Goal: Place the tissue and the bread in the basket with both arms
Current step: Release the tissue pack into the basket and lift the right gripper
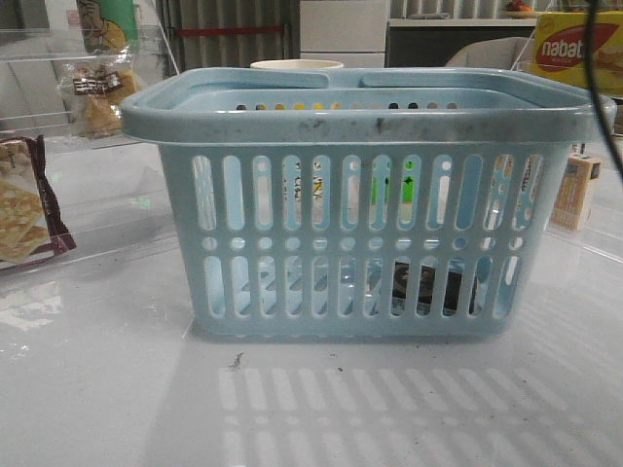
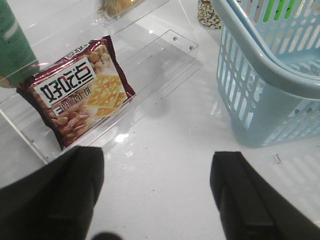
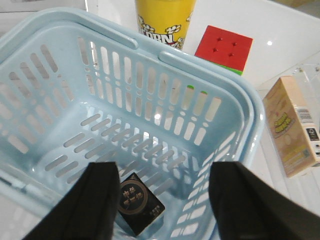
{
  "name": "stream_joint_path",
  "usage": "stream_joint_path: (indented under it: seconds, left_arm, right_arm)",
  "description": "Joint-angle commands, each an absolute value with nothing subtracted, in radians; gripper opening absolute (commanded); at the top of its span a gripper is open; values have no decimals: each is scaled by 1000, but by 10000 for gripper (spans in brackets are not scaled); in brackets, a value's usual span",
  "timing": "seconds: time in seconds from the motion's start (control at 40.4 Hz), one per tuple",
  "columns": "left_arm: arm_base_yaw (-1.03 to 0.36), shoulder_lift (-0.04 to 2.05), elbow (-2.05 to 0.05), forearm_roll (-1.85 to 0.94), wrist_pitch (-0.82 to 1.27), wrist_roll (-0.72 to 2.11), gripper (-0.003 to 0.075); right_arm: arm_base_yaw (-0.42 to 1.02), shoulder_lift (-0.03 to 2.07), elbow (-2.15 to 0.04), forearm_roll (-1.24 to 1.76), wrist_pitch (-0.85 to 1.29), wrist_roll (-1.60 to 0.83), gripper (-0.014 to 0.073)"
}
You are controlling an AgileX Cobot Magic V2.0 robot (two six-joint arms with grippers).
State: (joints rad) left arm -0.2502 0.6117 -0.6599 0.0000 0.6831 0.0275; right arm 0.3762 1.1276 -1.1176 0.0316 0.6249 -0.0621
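Note:
The light-blue basket (image 1: 370, 126) stands mid-table. The tissue, a small black packet (image 3: 140, 205), lies flat on the basket floor and shows through the front slots (image 1: 428, 287). My right gripper (image 3: 162, 172) is open and empty, hovering over the basket above the tissue. The bread (image 1: 97, 92), golden-brown in a clear bag, sits on a clear acrylic shelf at the back left; its edge shows in the left wrist view (image 2: 115, 5). My left gripper (image 2: 156, 160) is open and empty over bare table, left of the basket (image 2: 265, 75). Neither gripper shows in the front view.
A maroon cracker packet (image 2: 80, 95) lies on the lower acrylic shelf, near a green bottle (image 2: 15, 45). A yellow popcorn cup (image 3: 165, 17) and a red cube (image 3: 223, 47) stand behind the basket. A pale box (image 3: 292, 125) and the nabati box (image 1: 574, 49) are at the right.

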Motion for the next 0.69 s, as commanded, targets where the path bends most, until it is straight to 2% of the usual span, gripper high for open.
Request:
stream_joint_path:
  seconds: [0.0, 0.371, 0.668]
  left_arm:
    - [-257, 619, -688, 0, 609, 26, 507]
    - [-257, 619, -688, 0, 609, 26, 507]
    - [-257, 619, -688, 0, 609, 26, 507]
  right_arm:
    - [377, 999, -1079, 0, 558, -70, 507]
    - [377, 657, -824, 0, 594, -70, 507]
    - [377, 560, -742, 0, 621, -70, 507]
